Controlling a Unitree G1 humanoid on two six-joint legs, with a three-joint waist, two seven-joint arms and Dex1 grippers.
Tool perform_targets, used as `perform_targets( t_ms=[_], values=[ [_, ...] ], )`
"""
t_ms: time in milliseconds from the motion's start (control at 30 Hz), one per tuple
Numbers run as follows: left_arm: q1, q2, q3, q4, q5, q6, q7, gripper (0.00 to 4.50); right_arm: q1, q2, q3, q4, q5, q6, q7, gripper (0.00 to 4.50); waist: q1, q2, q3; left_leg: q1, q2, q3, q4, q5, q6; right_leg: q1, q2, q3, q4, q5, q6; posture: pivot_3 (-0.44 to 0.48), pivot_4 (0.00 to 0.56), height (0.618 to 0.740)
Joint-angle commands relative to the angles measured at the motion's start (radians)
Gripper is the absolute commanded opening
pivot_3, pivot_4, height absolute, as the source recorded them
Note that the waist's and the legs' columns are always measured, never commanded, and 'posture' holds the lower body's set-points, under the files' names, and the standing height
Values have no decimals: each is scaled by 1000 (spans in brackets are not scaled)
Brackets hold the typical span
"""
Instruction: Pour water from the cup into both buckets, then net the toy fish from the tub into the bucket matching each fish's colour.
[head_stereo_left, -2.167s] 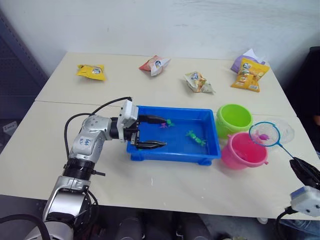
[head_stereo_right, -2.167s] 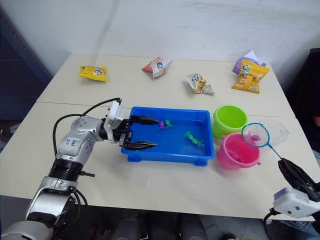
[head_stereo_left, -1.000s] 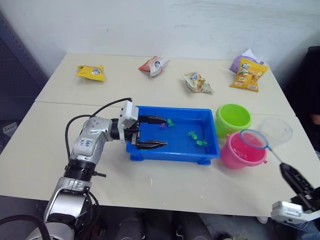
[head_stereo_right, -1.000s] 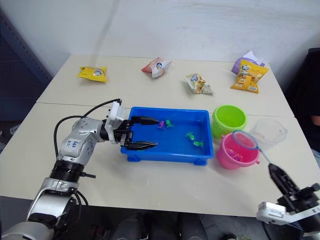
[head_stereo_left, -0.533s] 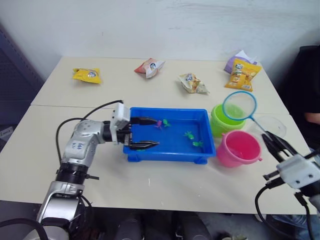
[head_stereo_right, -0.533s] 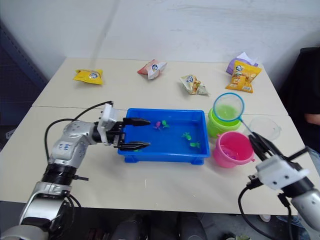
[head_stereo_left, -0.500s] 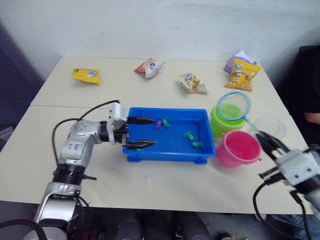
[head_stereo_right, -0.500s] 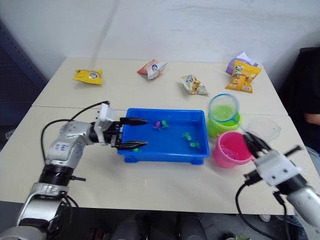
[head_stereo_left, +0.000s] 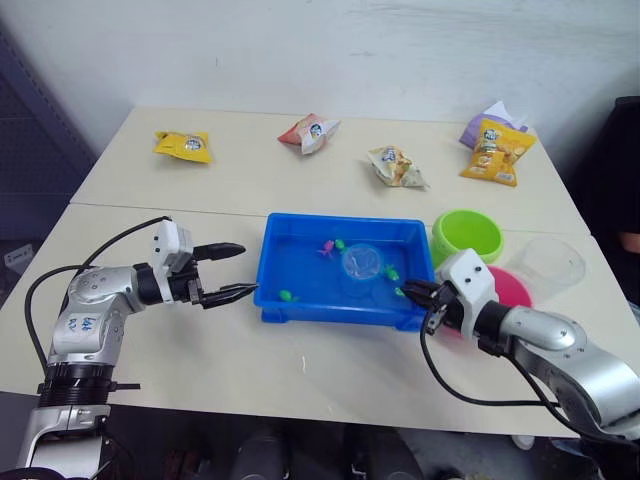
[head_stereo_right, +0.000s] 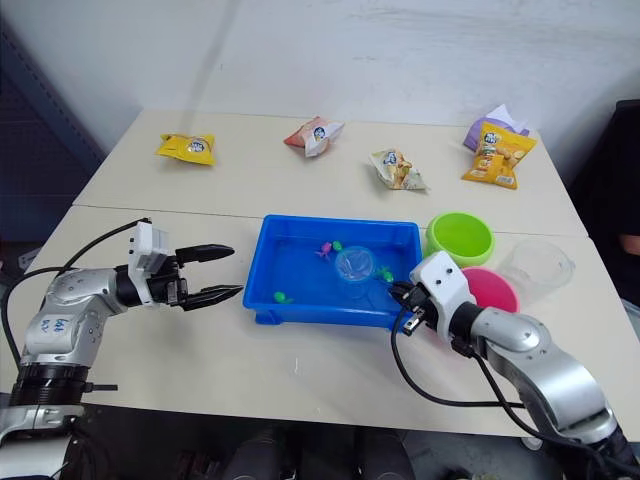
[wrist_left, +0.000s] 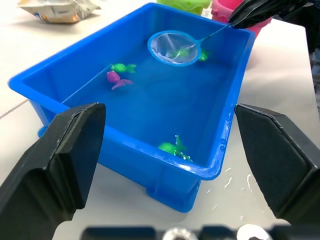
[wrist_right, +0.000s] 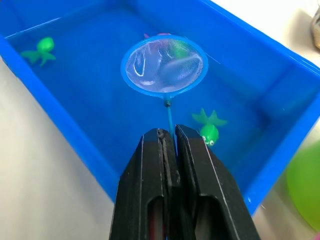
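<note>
We judge the netting step to be in hand: our right gripper is clamped on the thin handle of the net, whose light blue hoop sits inside the blue tub, over the water toward the end nearest the buckets. A green fish lies just beside the handle below the hoop, another green fish rests near the opposite end, and a pink fish sits beside a green one by the far wall. Next we would need to slide the hoop under one fish, lift it and carry it to the matching pail, the lime green bucket or the pink bucket beside it. Our left gripper hangs wide open and empty just outside the tub's end, touching nothing.
</note>
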Motion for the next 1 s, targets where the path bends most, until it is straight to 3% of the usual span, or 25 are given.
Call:
perform_targets(
  t_ms=[33,300,500,733,1000],
  values=[
    [27,9,30,-52,-22,3,18,4421,-79,16,36,39,-32,-10,45,0,-6,0,0,0,0,0,0,0,0,0,0,0,0,0,0,0,150,738],
    [59,6,45,-94,-31,11,51,4421,-244,102,164,199,-196,-68,49,0,-12,0,0,0,0,0,-1,0,-1,-1,1,0,1,0,0,0,150,738],
    [90,10,57,-122,-41,9,66,4421,-281,123,216,282,-318,-100,52,0,-8,0,0,0,0,1,-2,0,-1,-2,0,0,0,0,0,0,150,738],
    [107,14,73,-116,-40,-11,69,4421,-295,131,179,265,-312,0,87,0,-9,0,0,-1,0,1,-3,0,-1,-2,0,0,0,0,0,0,150,738],
    [134,5,74,-106,-37,-39,71,4421,-351,146,232,285,-353,56,113,0,-11,0,0,-1,0,1,-7,0,-1,-4,0,0,-1,0,0,0,150,738]
  ],
)
